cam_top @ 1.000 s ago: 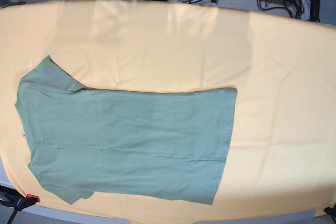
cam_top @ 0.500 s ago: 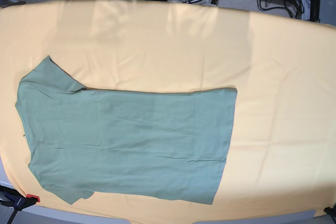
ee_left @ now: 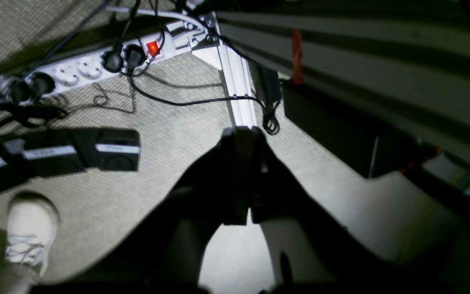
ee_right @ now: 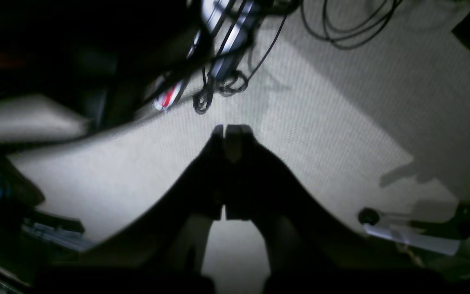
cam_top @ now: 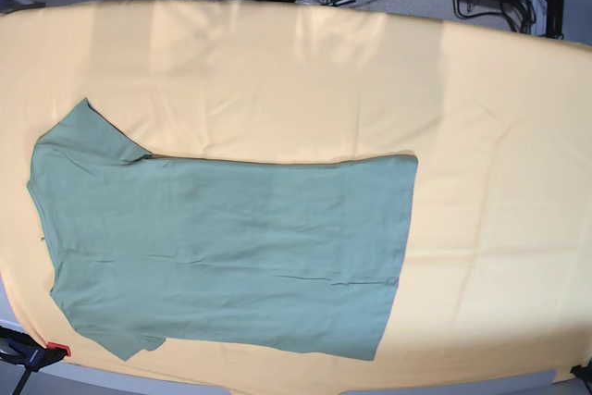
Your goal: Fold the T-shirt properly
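The left gripper (ee_left: 241, 134) is pressed together, its dark fingers meeting with nothing between them. It points down at grey carpeted floor (ee_left: 169, 134), off the surface. Beyond its tips lie a white power strip (ee_left: 96, 67) with a lit red switch and several black plugs, a black cable (ee_left: 186, 100) trailing across the carpet, and a white metal rail (ee_left: 237, 90). Three black adapter boxes (ee_left: 76, 155) lie to one side, and a white shoe (ee_left: 29, 228) shows at the lower corner of the left wrist view.

The right gripper (ee_right: 229, 132) is likewise pressed together and holds nothing. It also faces the carpet, with a bundle of black cables (ee_right: 218, 87) just past its tips and a white frame leg (ee_right: 418, 241) near the edge of that view.

Neither gripper appears in the base view. There the T-shirt (cam_top: 222, 247) lies flat and unfolded on the orange-yellow cloth (cam_top: 370, 71) that covers the surface. Its collar end and sleeves point toward the left side of that view, and its hem toward the centre. One sleeve reaches toward the far edge; the other lies near the near edge, close to a red-tipped clamp (cam_top: 42, 351) at the corner.
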Action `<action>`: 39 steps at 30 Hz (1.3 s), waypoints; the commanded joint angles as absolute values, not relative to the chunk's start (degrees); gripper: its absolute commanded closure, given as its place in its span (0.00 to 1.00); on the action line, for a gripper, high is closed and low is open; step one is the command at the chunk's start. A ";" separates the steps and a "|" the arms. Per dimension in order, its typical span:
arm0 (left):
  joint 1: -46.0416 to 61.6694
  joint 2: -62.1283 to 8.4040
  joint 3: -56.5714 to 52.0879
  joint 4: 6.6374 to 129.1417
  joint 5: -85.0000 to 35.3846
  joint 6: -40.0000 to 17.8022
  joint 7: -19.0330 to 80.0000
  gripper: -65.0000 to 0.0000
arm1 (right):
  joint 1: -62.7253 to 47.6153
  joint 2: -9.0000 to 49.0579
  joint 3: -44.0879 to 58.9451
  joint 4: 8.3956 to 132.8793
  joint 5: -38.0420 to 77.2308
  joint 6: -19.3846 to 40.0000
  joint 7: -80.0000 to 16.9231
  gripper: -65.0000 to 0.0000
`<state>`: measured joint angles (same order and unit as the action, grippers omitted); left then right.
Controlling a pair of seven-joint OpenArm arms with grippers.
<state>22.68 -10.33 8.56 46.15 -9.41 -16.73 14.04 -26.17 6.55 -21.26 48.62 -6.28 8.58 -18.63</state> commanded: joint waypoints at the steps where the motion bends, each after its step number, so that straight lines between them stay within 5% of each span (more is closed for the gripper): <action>1: 24.73 -11.05 8.47 48.56 -9.74 -17.17 13.85 1.00 | -28.14 7.09 -21.39 51.55 -6.07 10.04 -18.57 1.00; 9: 37.21 -18.37 8.51 68.55 -13.34 -17.39 19.97 1.00 | -42.26 13.26 -21.39 74.24 -6.04 15.79 -26.96 1.00; 26: 63.00 -33.82 3.27 113.62 -7.42 -21.04 30.68 1.00 | -74.35 25.91 -21.39 121.16 -14.17 2.96 -34.20 1.00; 33: 69.56 -33.80 -6.66 128.53 -6.44 -21.02 32.27 1.00 | -75.00 25.89 -21.39 130.13 -22.44 -1.15 -39.62 1.00; 39: 70.43 -33.80 -13.82 135.00 -6.44 -20.99 30.70 1.00 | -75.00 25.93 -21.32 132.29 -35.03 -10.57 -39.75 1.00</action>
<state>69.65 -33.52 -13.72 134.04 -6.07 -21.26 31.29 -73.87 25.69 -21.28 131.31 -35.00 -10.24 -40.21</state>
